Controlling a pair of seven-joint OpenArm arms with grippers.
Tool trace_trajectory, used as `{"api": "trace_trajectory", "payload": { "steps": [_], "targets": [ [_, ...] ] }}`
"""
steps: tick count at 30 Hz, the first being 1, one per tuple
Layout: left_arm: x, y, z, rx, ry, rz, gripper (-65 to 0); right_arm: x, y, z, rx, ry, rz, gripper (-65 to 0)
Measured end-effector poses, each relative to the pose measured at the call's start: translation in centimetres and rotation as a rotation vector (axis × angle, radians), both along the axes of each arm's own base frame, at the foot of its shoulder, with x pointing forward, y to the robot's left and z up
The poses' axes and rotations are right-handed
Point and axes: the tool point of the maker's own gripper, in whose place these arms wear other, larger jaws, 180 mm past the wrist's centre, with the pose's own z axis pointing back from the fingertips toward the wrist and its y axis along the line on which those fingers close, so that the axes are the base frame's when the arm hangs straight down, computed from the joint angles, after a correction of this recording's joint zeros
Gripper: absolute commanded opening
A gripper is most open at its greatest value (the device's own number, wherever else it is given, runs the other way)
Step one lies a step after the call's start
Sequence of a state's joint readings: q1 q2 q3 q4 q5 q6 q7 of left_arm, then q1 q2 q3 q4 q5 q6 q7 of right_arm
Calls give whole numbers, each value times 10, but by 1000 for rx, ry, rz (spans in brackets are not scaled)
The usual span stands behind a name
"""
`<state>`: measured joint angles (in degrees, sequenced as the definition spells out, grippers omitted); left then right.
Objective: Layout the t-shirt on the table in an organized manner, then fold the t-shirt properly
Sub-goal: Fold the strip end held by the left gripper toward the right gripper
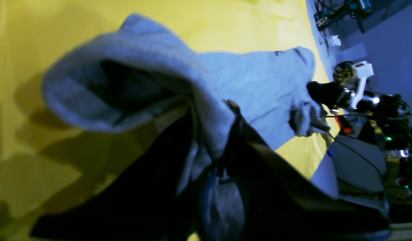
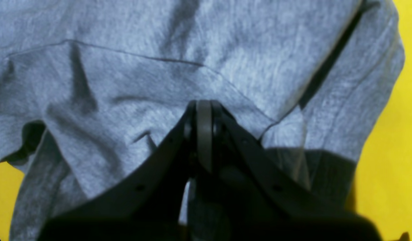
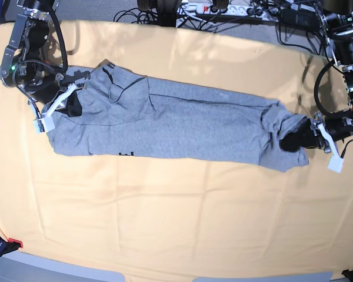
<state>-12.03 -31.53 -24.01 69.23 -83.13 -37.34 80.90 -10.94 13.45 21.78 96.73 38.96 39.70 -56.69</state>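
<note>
The work appears to be at the folding stage: the t-shirt (image 3: 176, 126) is stretched in a long band across the far half of the table (image 3: 176, 223), one gripper at each of its ends, and a lengthwise fold has already been made. The left gripper (image 3: 303, 136) is at the shirt's end on the base view's right, its jaws clenched on a bunched handful of grey cloth; its wrist view shows fabric draped over and pinched between the fingers. The right gripper (image 3: 70, 100) is at the opposite end, near the collar or a sleeve, and its wrist view shows the jaws shut and empty above the shirt. The garment is heather grey, doubled lengthwise into an uneven strip, creased at both ends, with a few dark letters showing at its near edge toward the right gripper's end. In my judgement the next move calls for the left arm to carry its end of the shirt inward toward the middle, folding it over, while the right arm stays still.
</note>
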Motion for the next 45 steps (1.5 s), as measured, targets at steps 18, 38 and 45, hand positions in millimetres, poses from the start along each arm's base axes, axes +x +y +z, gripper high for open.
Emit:
{"api": "trace_trajectory", "payload": {
  "steps": [18,38,45],
  "targets": [
    [-16,-136,9,-122,-120,-283,-650,0,0,0,-1,-2,-1,-650],
    [-19,-191,18,-281,-139,-314,-245,0,0,0,1,-2,0,-650],
    [-40,-222,-9,-178,-66,-444,-184,0,0,0,1,-2,0,-650]
  ]
}}
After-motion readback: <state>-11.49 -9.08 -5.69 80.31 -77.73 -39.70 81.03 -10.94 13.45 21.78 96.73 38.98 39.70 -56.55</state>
